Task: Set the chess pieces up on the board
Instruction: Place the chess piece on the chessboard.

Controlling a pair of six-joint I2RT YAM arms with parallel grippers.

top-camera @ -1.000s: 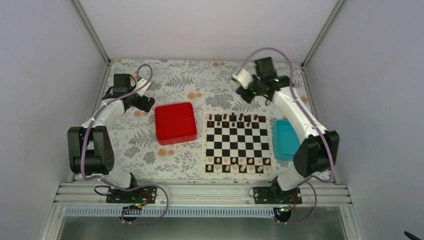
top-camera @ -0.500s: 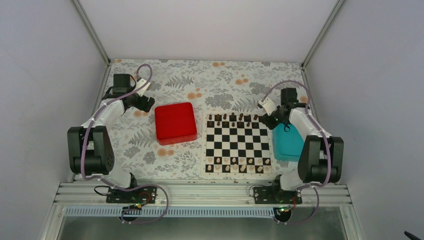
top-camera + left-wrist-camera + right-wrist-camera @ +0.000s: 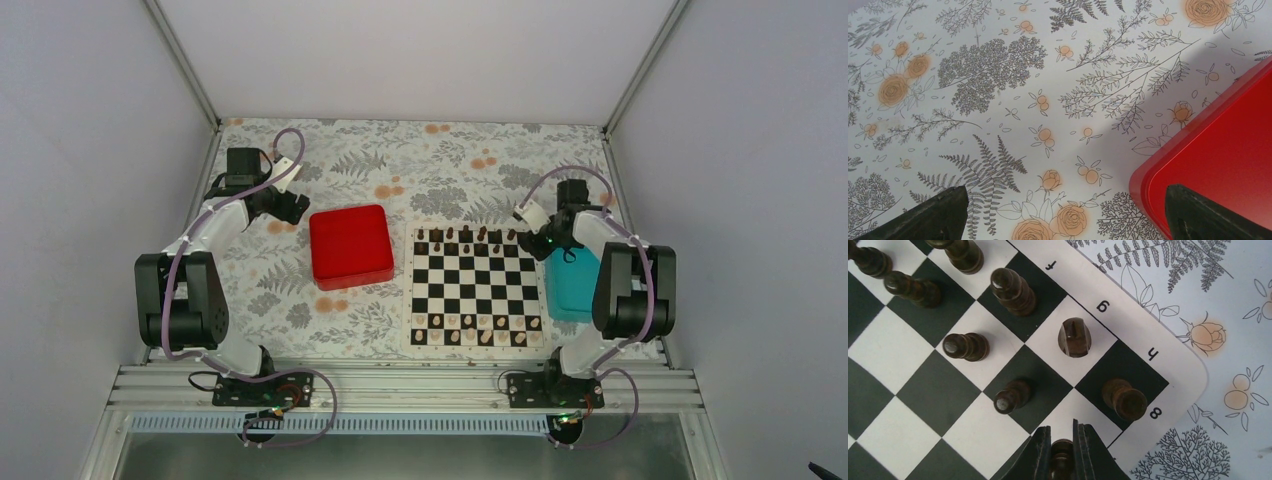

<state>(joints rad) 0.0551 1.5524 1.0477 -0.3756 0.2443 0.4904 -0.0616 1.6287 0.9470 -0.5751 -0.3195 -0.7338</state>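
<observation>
The board [image 3: 476,343] lies flat right of centre, with dark pieces [image 3: 466,233] along its far rows and pale pieces on the near rows. My right gripper [image 3: 540,241] hovers over the board's far right corner, shut on a dark pawn [image 3: 1062,456]. In the right wrist view the pawn is above the white h7 square of the board [image 3: 1175,367], next to a dark rook [image 3: 1124,399] on h8, a knight [image 3: 1074,336] on g8 and a pawn [image 3: 1011,396] on g7. My left gripper [image 3: 292,208] is open and empty over the cloth, left of the red tray.
A red square tray [image 3: 350,245] sits left of the board; its corner shows in the left wrist view [image 3: 1218,165]. A teal tray [image 3: 570,285] lies right of the board, under my right arm. The floral cloth [image 3: 400,165] covers the table, walls close on both sides.
My right arm swung from beyond the board's far edge down to the board's far right corner, then settled slightly lower. The left arm has not moved.
</observation>
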